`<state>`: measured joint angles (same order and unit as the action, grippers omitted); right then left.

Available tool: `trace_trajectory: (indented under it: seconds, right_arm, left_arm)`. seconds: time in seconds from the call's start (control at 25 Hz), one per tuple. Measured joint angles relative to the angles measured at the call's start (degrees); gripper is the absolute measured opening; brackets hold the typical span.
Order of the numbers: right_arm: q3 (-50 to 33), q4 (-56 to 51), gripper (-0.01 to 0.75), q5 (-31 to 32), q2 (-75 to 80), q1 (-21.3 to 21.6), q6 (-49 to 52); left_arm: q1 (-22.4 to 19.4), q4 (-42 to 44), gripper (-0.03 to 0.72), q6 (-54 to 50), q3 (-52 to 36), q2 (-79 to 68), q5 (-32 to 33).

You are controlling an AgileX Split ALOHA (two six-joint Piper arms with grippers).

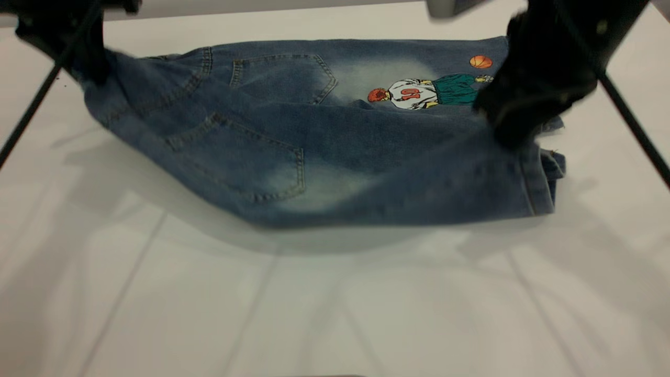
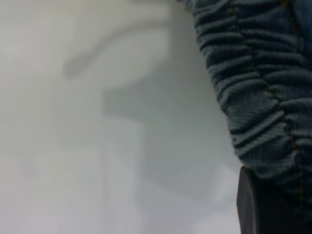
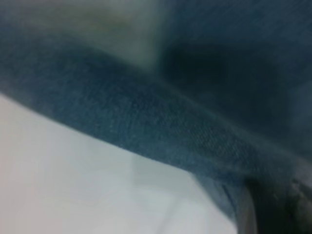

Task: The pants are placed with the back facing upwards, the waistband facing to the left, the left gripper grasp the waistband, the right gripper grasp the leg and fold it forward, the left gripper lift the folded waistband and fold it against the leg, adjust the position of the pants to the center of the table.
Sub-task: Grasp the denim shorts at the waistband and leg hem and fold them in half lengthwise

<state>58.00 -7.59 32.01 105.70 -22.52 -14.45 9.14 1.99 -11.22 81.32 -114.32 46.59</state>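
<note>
Two black arm ends, left gripper with thin cable, right gripper bulkier beneath a silver box.

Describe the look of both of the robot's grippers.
The left gripper is a black arm end with a thin black cable slanting down beside it. The right gripper is bulkier, black and rounded, with a thin black cable alongside. No markings are legible.

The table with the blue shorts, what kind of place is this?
Probably a robot lab or test bench. A plain white table holds only denim pants, lifted by the left gripper at the waistband and the right gripper at a leg.
</note>
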Motion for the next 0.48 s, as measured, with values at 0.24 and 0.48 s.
trace_trajectory:
  seconds: [0.24, 0.48]
  right_arm:
    - [4.7, -0.8, 0.027, -1.6, 0.0, 6.5, 0.0]
    - [7.7, -1.7, 0.027, -3.3, 0.0, 10.6, 0.0]
  left_arm:
    - [0.0, -0.2, 0.093, -4.7, 2.4, -0.1, -3.1]
    - [0.0, -5.3, 0.093, -7.5, 2.5, -3.1, -10.0]
